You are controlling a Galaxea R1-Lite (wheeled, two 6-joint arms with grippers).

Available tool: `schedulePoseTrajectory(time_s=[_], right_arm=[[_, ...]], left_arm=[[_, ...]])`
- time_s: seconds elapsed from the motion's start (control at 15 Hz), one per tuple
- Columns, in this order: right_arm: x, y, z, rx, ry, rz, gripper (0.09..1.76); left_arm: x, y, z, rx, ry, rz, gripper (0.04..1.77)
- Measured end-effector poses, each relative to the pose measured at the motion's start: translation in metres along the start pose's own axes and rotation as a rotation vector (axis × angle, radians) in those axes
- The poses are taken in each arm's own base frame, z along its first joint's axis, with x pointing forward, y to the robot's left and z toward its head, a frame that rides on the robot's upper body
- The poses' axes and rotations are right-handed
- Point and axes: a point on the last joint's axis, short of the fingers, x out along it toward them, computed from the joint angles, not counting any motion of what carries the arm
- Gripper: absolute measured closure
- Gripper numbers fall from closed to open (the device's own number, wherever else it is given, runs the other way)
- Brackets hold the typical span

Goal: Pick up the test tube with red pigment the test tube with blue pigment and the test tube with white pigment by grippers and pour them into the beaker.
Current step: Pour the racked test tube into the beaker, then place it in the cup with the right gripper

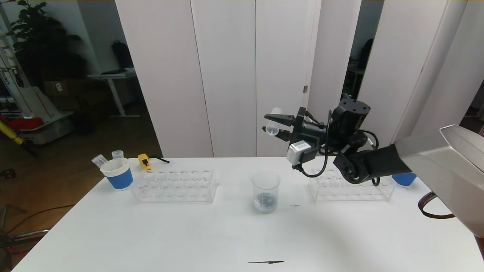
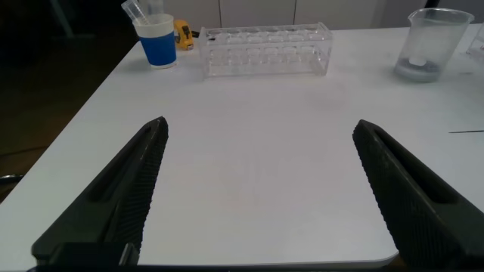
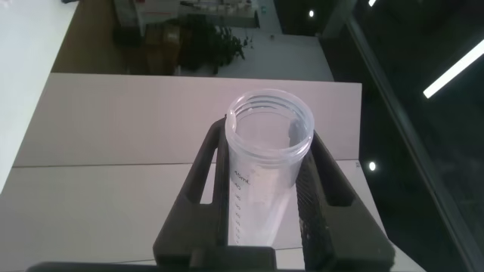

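Observation:
My right gripper (image 1: 269, 124) is shut on a clear graduated test tube (image 1: 273, 121), held high above the beaker (image 1: 265, 190). In the right wrist view this tube (image 3: 266, 162) lies between the fingers, its open mouth toward the fingertips and a pale white cloudy film inside; it is the test tube with white pigment. The beaker stands mid-table with a little dark bluish liquid at its bottom. My left gripper (image 2: 261, 127) hangs open over bare table near the front edge, holding nothing. No tube with red or blue pigment shows.
A blue paper cup (image 1: 117, 173) holding empty tubes (image 1: 99, 160) stands at the far left beside a yellow object (image 1: 144, 161). Clear tube racks sit left (image 1: 174, 185) and right (image 1: 349, 189) of the beaker. Another blue cup (image 1: 404, 178) is behind my right arm.

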Motion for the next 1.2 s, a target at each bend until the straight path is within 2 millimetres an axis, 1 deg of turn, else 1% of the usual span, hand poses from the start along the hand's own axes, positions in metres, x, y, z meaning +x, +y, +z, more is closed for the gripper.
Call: schedulePoseTrajectory(time_s=[0.13, 0.27, 0.4, 0.53, 0.67, 0.8, 0.93, 1.07, 1.2], right_arm=[[0.002, -0.014, 0.005, 0.102, 0.06, -0.08, 1.27], [0.002, -0.025, 0.012, 0.164, 0.178, -0.137, 1.27], [-0.005, -0.032, 0.021, 0.272, 0.317, -0.171, 1.27], [-0.018, -0.04, 0.031, 0.461, 0.464, -0.241, 1.27], [-0.03, -0.05, 0.041, 0.668, 0.6, -0.365, 1.27], [-0.041, -0.06, 0.045, 0.844, 0.691, -0.508, 1.27], [-0.057, -0.064, 0.045, 0.952, 0.757, -0.574, 1.27], [-0.082, -0.064, 0.042, 1.044, 0.828, -0.603, 1.27], [-0.112, -0.067, 0.036, 1.116, 0.901, -0.651, 1.27]], left_arm=[[0.0, 0.0, 0.0, 0.0, 0.0, 0.0, 0.06], [0.0, 0.0, 0.0, 0.0, 0.0, 0.0, 0.06], [0.0, 0.0, 0.0, 0.0, 0.0, -0.001, 0.06], [0.0, 0.0, 0.0, 0.0, 0.0, 0.0, 0.06], [0.0, 0.0, 0.0, 0.0, 0.0, 0.0, 0.06], [0.0, 0.0, 0.0, 0.0, 0.0, 0.0, 0.06], [0.0, 0.0, 0.0, 0.0, 0.0, -0.001, 0.06], [0.0, 0.0, 0.0, 0.0, 0.0, 0.0, 0.06], [0.0, 0.0, 0.0, 0.0, 0.0, -0.001, 0.06]])
